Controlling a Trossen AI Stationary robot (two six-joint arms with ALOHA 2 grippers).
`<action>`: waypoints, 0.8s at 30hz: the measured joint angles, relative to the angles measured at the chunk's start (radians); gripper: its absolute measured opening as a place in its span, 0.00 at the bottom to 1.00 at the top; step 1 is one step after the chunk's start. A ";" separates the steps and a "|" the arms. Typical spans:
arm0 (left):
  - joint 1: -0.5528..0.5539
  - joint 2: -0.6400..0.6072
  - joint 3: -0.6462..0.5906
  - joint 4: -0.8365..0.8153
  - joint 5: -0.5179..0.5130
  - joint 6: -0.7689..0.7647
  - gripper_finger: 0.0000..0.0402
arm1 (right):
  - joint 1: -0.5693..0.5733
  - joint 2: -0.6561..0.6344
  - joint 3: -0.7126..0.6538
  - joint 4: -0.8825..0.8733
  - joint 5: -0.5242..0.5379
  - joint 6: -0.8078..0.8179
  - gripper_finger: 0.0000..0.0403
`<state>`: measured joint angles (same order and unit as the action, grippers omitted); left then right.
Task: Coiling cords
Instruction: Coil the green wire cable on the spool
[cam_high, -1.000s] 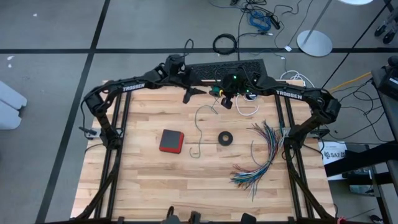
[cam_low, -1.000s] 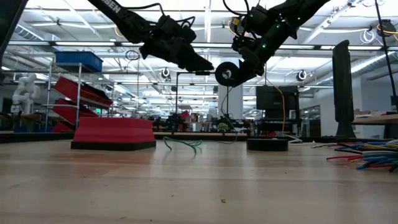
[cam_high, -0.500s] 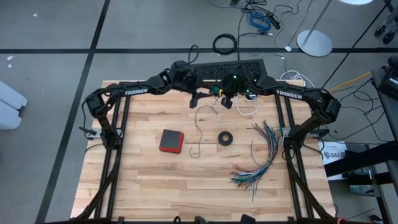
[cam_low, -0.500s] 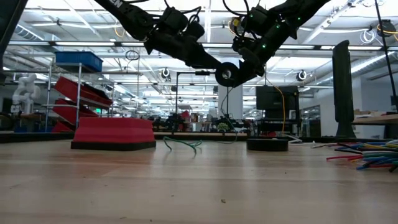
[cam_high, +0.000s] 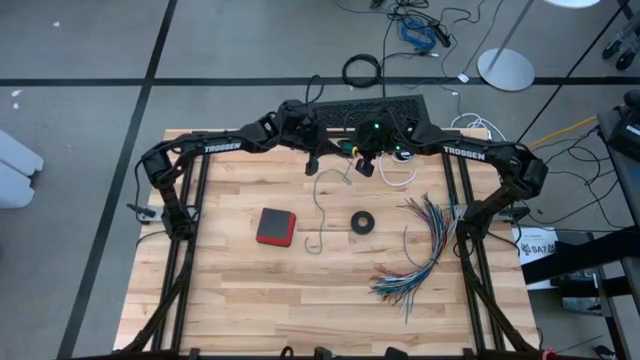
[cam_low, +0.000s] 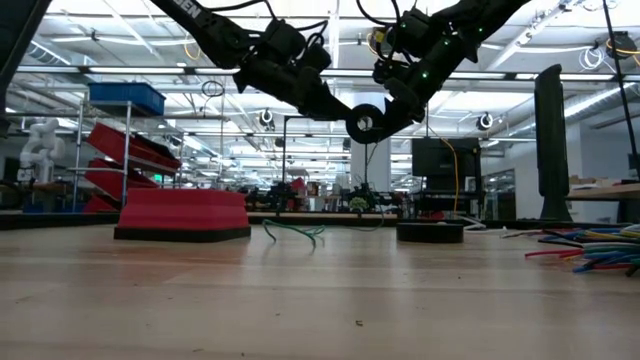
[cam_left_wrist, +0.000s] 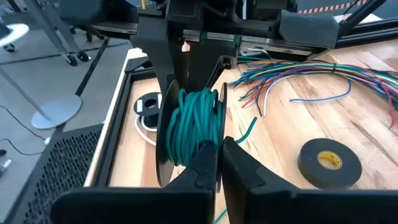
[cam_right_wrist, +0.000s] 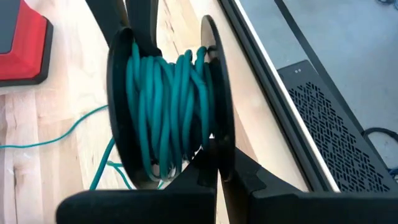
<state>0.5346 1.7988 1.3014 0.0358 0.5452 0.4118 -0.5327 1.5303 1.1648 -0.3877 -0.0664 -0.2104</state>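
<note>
On the left side of the wooden table (cam_high: 230, 290) sits a red block (cam_high: 275, 226). It takes no part in the job.

The left gripper (cam_left_wrist: 219, 163) has reached to the back middle of the table, high in the air. Its two fingers are pinched almost together right at the green cord (cam_left_wrist: 193, 127), and a green strand comes out just beside them. It looks like it has pinched the rim of the cord's spool.

The green cord is partly wound on a black spool (cam_right_wrist: 168, 112). Many loops are already on it, so a good part of the job looks done. But a long tail of the cord (cam_high: 322, 205) lies loose on the table below, next to a black tape ring (cam_high: 363, 222). That tail is left to wind.

The right gripper (cam_right_wrist: 217, 171) is squeezed tight on the rim of the spool and holds it up.

Farther right, the white cord (cam_high: 398, 172) lies loose near the back of the table. It looks not yet coiled. A bunch of coloured wires (cam_high: 425, 250) is spread out on the right side.
</note>
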 joint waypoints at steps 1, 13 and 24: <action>0.000 0.000 0.000 0.001 -0.001 0.009 0.03 | 0.000 0.000 0.000 0.001 -0.001 0.000 0.00; 0.011 0.000 0.000 0.004 0.035 0.057 0.01 | 0.001 -0.034 0.000 0.003 -0.013 -0.068 0.08; 0.047 0.001 -0.001 0.041 0.160 0.074 0.00 | -0.006 -0.125 0.001 0.024 -0.082 -0.067 0.10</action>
<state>0.5813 1.8002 1.3007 0.0765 0.7053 0.4860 -0.5385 1.4054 1.1656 -0.3635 -0.1486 -0.2779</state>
